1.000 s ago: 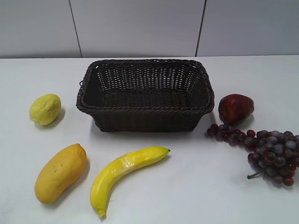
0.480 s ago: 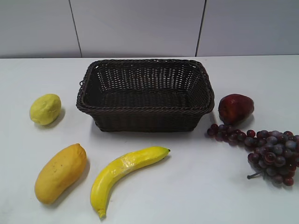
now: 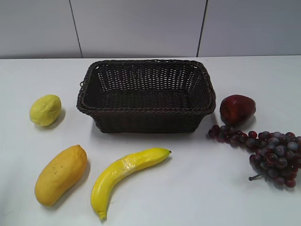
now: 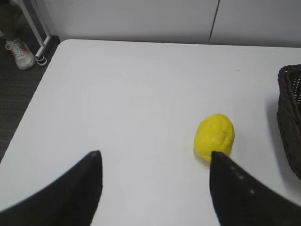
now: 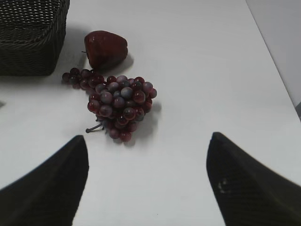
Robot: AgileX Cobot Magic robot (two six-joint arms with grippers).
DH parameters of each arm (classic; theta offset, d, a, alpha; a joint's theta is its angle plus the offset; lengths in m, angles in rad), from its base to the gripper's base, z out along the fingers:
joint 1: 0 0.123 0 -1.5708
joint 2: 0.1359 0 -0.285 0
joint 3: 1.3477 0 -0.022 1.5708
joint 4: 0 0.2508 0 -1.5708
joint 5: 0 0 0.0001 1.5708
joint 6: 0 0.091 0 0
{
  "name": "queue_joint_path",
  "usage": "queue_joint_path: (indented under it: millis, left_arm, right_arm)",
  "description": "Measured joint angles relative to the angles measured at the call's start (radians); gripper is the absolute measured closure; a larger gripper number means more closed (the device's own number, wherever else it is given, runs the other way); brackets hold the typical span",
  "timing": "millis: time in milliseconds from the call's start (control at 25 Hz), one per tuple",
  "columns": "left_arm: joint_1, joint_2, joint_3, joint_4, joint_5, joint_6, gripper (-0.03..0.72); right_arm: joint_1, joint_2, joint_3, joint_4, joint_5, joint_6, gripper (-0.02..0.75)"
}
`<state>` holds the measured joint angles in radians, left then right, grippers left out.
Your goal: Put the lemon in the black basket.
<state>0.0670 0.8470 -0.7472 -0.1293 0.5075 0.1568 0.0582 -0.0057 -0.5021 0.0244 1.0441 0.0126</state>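
Note:
The lemon (image 3: 45,109) lies on the white table, left of the black basket (image 3: 146,109). The basket is empty. In the left wrist view the lemon (image 4: 215,136) sits just beyond my right fingertip, with the basket's rim (image 4: 288,117) at the right edge. My left gripper (image 4: 155,154) is open and empty above bare table, the lemon ahead and to the right of its gap. My right gripper (image 5: 148,136) is open and empty over bare table. Neither gripper shows in the exterior view.
A mango (image 3: 60,174) and a banana (image 3: 123,172) lie at the front left. A dark red apple (image 3: 237,109) and a bunch of purple grapes (image 3: 270,149) lie right of the basket, also in the right wrist view (image 5: 120,101). The table's left edge (image 4: 33,99) is close.

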Motion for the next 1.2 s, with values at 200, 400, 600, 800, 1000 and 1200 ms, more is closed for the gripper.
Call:
queue_joint_path:
  millis: [200, 400, 600, 800, 1000, 1200]
  left_arm:
    - [0.000, 0.204, -0.134, -0.015, 0.012, 0.051, 0.100]
    - [0.000, 0.417, -0.278, -0.078, 0.103, 0.149, 0.099]
    - [-0.010, 0.591, -0.395, -0.167, 0.216, 0.286, 0.099]
    - [-0.076, 0.752, -0.496, -0.167, 0.309, 0.335, 0.099]
    - [-0.177, 0.928, -0.596, -0.069, 0.376, 0.348, 0.099]
    - [-0.238, 1.068, -0.667, -0.038, 0.406, 0.350, 0.099]
  right_arm:
    - [0.000, 0.000, 0.000, 0.000, 0.000, 0.000, 0.146]
    - [0.000, 0.000, 0.000, 0.000, 0.000, 0.000, 0.146]
    - [0.000, 0.000, 0.000, 0.000, 0.000, 0.000, 0.146]
    - [0.000, 0.000, 0.000, 0.000, 0.000, 0.000, 0.146]
    - [0.000, 0.000, 0.000, 0.000, 0.000, 0.000, 0.146]
    - [0.000, 0.000, 0.000, 0.000, 0.000, 0.000, 0.146]
